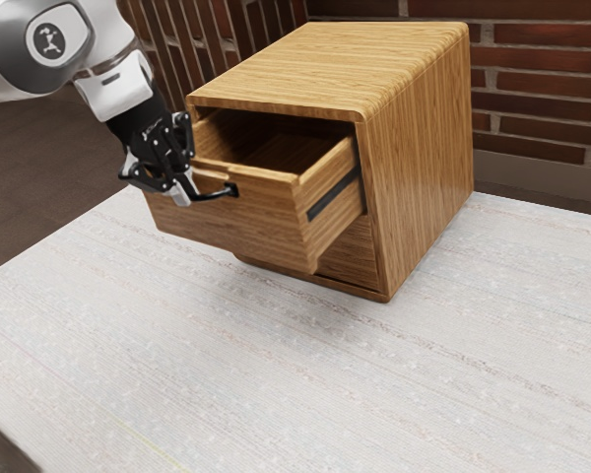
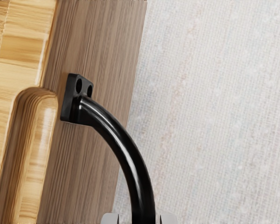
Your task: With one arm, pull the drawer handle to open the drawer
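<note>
- Exterior view: the wooden cabinet (image 1: 414, 148) sits on the pale desk (image 1: 325, 384), and its upper drawer (image 1: 266, 217) stands partly out of the carcass, with a dark slide rail (image 1: 333, 195) bared along its side.
- The black drawer handle (image 1: 217, 192) bows off the drawer front, on the side toward the exterior view's left. The arm comes in from the upper left, and its fingers (image 1: 182, 192) reach around the bar from two sides.
- The relation that matters, as I judge it: the handle's long axis runs across the drawer front, while the drawer's travel is square to that front, out of the cabinet toward the exterior view's lower left. The pull should follow the rail line, not the bar.
- Wrist view: the drawer handle (image 2: 126, 154) curves from its two-hole mounting plate (image 2: 77, 98) on the drawer front (image 2: 98, 56) and runs straight in under the hand.
- The bar passes between two pale fingertips (image 2: 111, 218), one on each side of it with a gap showing, so the grip looks loose rather than clamped.
- The desk (image 2: 214, 112) shows beyond the drawer front's edge.
- The grip sits near the middle of the bar's curve, but I would expect a skewed pull to twist the drawer on its rails.
</note>
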`<state>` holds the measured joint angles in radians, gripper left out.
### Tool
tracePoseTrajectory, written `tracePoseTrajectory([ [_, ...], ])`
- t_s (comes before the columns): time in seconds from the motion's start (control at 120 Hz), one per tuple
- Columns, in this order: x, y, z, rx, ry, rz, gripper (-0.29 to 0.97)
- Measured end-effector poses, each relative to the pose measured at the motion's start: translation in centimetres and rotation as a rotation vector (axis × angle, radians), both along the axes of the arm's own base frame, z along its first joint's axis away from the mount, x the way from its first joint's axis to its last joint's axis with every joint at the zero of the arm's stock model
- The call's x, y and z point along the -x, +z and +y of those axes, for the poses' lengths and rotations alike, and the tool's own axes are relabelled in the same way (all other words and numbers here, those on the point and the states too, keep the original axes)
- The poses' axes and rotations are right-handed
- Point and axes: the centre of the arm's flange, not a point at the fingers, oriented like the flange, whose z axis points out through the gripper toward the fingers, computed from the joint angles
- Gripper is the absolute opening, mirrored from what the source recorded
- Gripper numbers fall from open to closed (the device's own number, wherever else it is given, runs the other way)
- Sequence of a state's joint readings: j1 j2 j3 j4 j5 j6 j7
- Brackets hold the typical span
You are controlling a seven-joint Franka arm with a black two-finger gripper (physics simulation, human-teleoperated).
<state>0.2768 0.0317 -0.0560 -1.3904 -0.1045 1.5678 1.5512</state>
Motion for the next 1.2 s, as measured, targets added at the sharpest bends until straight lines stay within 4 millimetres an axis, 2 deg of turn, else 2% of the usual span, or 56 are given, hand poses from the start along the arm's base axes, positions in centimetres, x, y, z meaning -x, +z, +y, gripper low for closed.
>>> tracePoseTrajectory([
  [0.233, 1.4, -0.6, -0.1, 0.005, 0.016, 0.026, 0.02],
  [0.775, 5.7, 0.4, -1.8, 0.001, 0.025, 0.027, 0.02],
  [0.817, 6.2, 1.1, -2.4, -0.002, 0.019, 0.016, 0.05],
  [1.008, 9.4, 5.3, -4.2, -0.009, 0.004, -0.053, 0.40],
  [1.15, 10.5, 6.5, -5.1, -0.001, -0.010, -0.058, 0.54],
  [1.2, 10.6, 6.6, -6.4, 0.001, -0.039, -0.051, 0.57],
])
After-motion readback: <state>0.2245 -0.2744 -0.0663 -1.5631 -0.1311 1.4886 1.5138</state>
